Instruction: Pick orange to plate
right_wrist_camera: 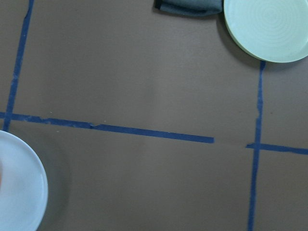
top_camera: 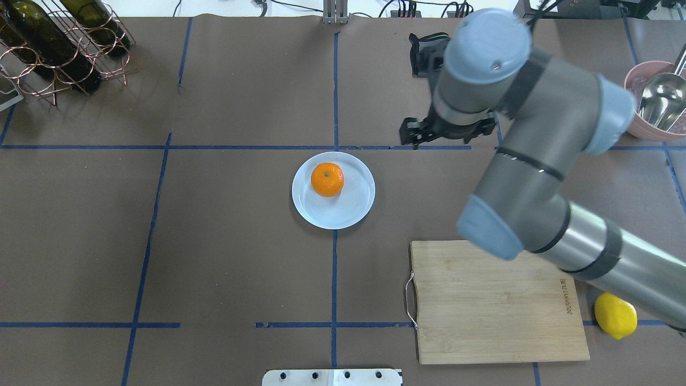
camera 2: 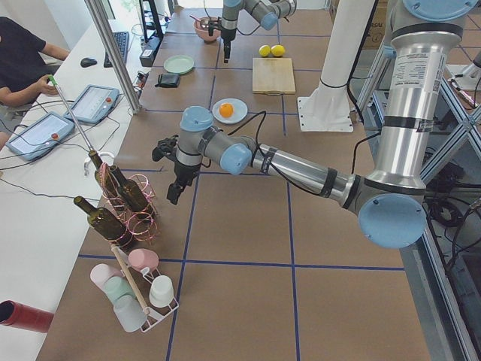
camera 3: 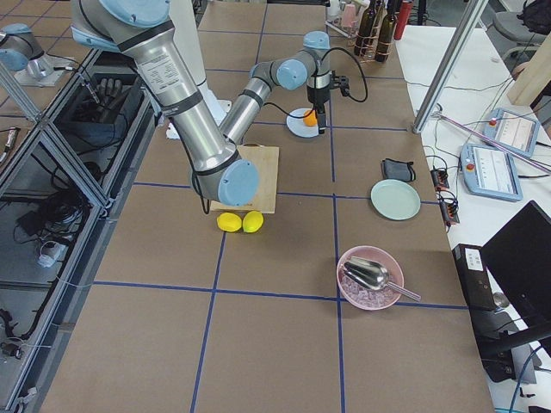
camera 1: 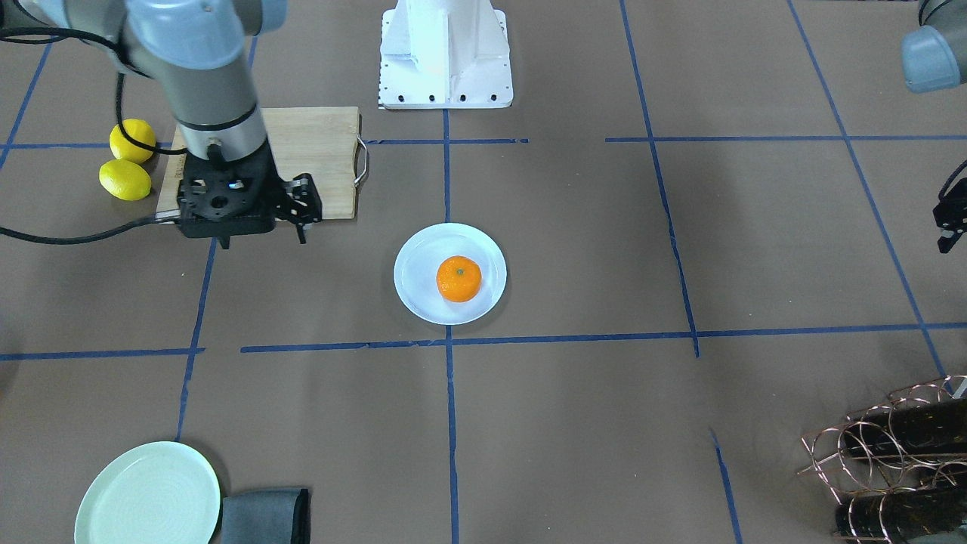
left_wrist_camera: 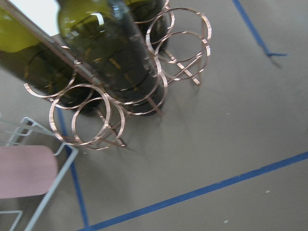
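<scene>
The orange lies on the pale bluish-white plate at the table's middle, slightly off centre. My right gripper hangs above the table beside the plate, near the cutting board's corner, apart from the fruit. Its fingers look spread with nothing between them. The right wrist view catches part of the plate at its lower left. My left gripper is far off by the bottle rack, cut by the frame edge. Its jaws stand open.
A wooden cutting board and two lemons lie under the right arm. A mint-green plate and a grey cloth sit at one corner. A copper bottle rack and a pink bowl with a scoop occupy other corners.
</scene>
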